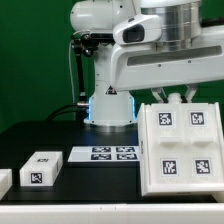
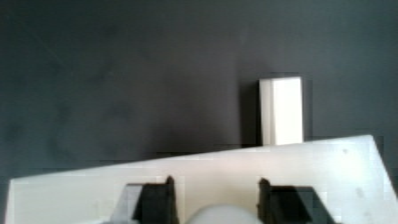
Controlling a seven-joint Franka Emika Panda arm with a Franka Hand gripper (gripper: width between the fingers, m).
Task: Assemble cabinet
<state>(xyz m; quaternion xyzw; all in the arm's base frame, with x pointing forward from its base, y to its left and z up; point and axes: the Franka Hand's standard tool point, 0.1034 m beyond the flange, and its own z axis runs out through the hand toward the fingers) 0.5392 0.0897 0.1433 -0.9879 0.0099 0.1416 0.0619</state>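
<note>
Labels you can check in the exterior view are all square black-and-white pattern tags, with no lettering, except for a triangular warning sticker on the arm's base. The cabinet (image 1: 180,152) appears tilted over the black desk (image 1: 40,135) at that view's right. You can count four tags on its facing side, one in each of four square panels. The marker board (image 1: 112,153) lies flat just beside it, toward the view's left, and it too carries four tags. Further left sits one small white block (image 1: 43,168) with two tags. A second white piece (image 1: 3,182) is cut off by the frame edge. The arm reaches over from its base (image 1: 108,108), and the gripper (image 1: 175,97) hangs right at the cabinet's upper edge.

In the wrist view you see two dark fingers (image 2: 151,200) spread apart over a broad white surface, which looks like the cabinet (image 2: 338,170). A rounded white shape (image 2: 222,214) sits between them, but you cannot tell whether either finger touches it. One narrow white panel (image 2: 279,110) stands beyond on the dark desk (image 2: 107,80). No tags show in this view.
</note>
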